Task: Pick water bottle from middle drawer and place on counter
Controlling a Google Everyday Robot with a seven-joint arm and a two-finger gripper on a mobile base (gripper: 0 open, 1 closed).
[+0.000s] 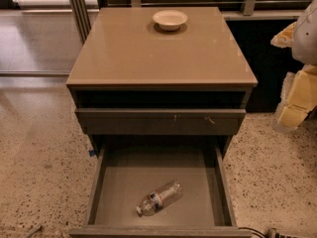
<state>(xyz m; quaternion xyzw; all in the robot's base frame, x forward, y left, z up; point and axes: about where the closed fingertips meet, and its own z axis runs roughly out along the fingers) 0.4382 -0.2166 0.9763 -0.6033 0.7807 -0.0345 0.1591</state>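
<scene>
The water bottle (159, 198) lies on its side on the grey floor of the open middle drawer (124, 182), near the front, with its white cap pointing front-left. The glossy tan counter (158, 53) tops the cabinet above it. My gripper (295, 95), white and pale yellow, hangs at the right edge of the view. It is beside the cabinet well above counter height, well away from the bottle and touching nothing.
A small cream bowl (170, 19) stands at the back middle of the counter. A shut drawer front (159, 121) with pale scuff marks sits above the open drawer. Speckled floor lies on both sides. A cable (255, 231) lies at the front right.
</scene>
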